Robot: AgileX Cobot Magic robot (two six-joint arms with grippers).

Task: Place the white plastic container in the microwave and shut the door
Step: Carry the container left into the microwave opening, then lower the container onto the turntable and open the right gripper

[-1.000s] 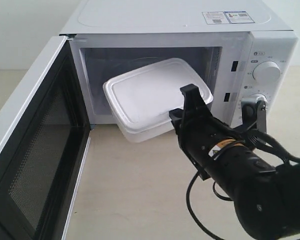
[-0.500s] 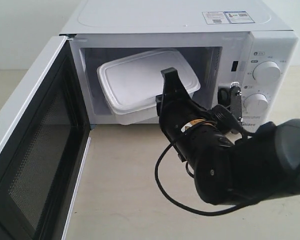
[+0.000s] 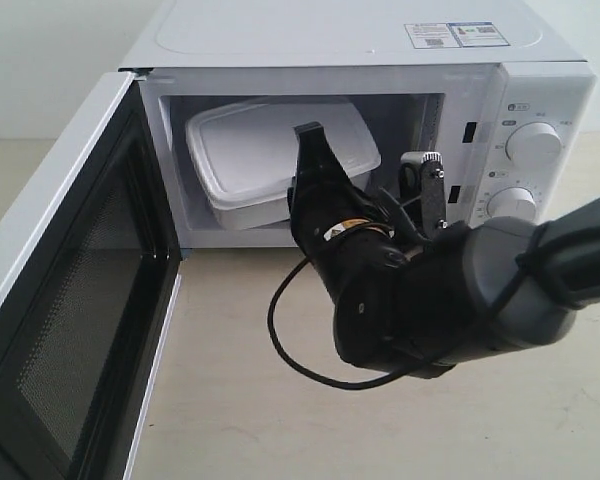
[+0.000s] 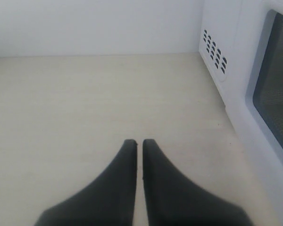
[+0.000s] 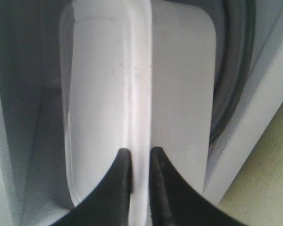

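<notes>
The rectangular white plastic container is tilted inside the cavity of the white boxy microwave, in the upper centre of the exterior view. The right gripper is nearly closed, pinching the container's lid rim between its black fingers. The white-framed door stands wide open at left. The left gripper is closed on nothing, above the pale bench.
</notes>
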